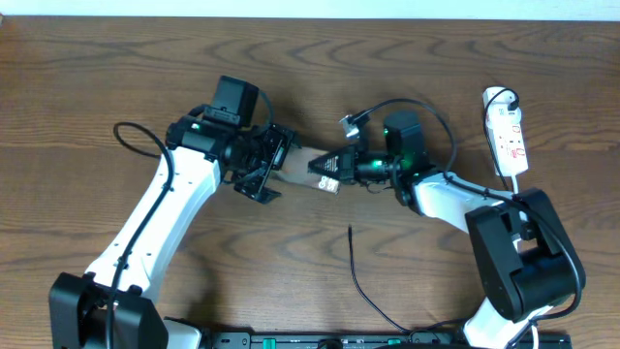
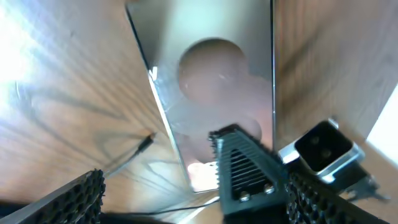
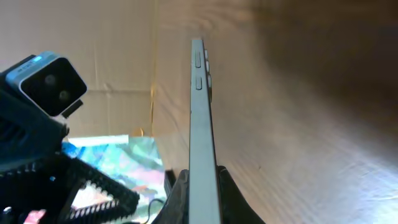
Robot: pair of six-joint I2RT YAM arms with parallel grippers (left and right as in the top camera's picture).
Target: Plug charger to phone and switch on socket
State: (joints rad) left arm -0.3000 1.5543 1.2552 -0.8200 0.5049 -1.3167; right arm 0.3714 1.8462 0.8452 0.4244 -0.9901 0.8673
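right gripper (image 1: 327, 174) is pinching the phone (image 1: 302, 161) by one short end. In the right wrist view its fingers (image 3: 179, 190) are pressing on both faces of the phone (image 3: 200, 124), which is showing edge-on with its side buttons (image 3: 199, 71) facing the camera.

left gripper (image 1: 273, 165) is sitting at the phone's opposite end, spread wide. Its pads (image 2: 78, 199) are showing in both lower corners of the left wrist view, with the phone (image 2: 211, 74) between them and no contact visible. The phone's glossy face is throwing back pale reflections. The phone is held clear of the table (image 1: 116, 68).

charger (image 1: 358, 271) is lying on the table, on the robot's side of the phone and well apart from it. Its plug tip (image 1: 350, 229) is pointing toward the phone, is not inserted, and neither gripper is touching it. The tip is also showing in the left wrist view (image 2: 147, 142), off the phone's long edge.

socket (image 1: 509, 136) is lying well apart from the phone, out on the right arm's side. Its red marks are showing, but the switch position is too small to read.
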